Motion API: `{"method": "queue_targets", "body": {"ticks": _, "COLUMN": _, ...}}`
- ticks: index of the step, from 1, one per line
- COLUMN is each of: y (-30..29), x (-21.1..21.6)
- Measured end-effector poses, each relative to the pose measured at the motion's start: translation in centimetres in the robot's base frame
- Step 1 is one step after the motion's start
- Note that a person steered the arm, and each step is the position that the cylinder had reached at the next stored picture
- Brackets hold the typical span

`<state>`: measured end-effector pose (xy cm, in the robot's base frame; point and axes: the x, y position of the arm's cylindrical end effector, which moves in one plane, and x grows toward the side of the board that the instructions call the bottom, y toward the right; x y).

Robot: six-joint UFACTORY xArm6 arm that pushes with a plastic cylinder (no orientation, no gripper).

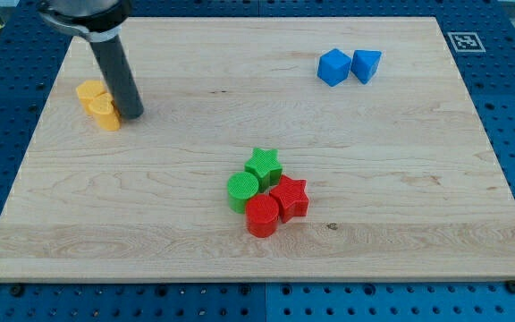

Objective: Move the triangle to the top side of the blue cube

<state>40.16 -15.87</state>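
Note:
A blue triangle (366,64) lies near the view's top right, touching the right side of a blue cube (333,67). My rod comes down from the view's top left and my tip (133,114) rests on the board at the far left, just right of two yellow blocks, far from the blue pair.
A yellow block (90,93) and a yellow heart-like block (106,114) sit at the left, against my rod. A cluster sits low in the middle: green star (263,165), green cylinder (242,190), red star (290,197), red cylinder (261,216). The wooden board (401,197) has blue pegboard around it.

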Motion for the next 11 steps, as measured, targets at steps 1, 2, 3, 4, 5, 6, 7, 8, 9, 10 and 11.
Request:
{"method": "queue_targets", "body": {"ticks": 1, "y": 7.5, "x": 0.0}}
{"method": "queue_targets", "body": {"ticks": 2, "y": 15.9, "x": 0.0}}
{"method": "queue_targets", "body": {"ticks": 3, "y": 23.8, "x": 0.0}}
{"method": "queue_targets", "body": {"ticks": 4, "y": 31.3, "x": 0.0}}
{"method": "queue_targets", "body": {"ticks": 5, "y": 37.6, "x": -0.9}}
{"method": "queue_targets", "body": {"ticks": 6, "y": 41.1, "x": -6.7}}
{"method": "queue_targets", "body": {"ticks": 7, "y": 41.0, "x": -9.6}}
{"method": "queue_targets", "body": {"ticks": 8, "y": 36.8, "x": -8.9}}
{"method": "queue_targets", "body": {"ticks": 9, "y": 31.1, "x": -8.3}}
{"method": "queue_targets", "body": {"ticks": 10, "y": 26.3, "x": -8.3}}
{"method": "queue_targets", "body": {"ticks": 11, "y": 23.3, "x": -8.3}}
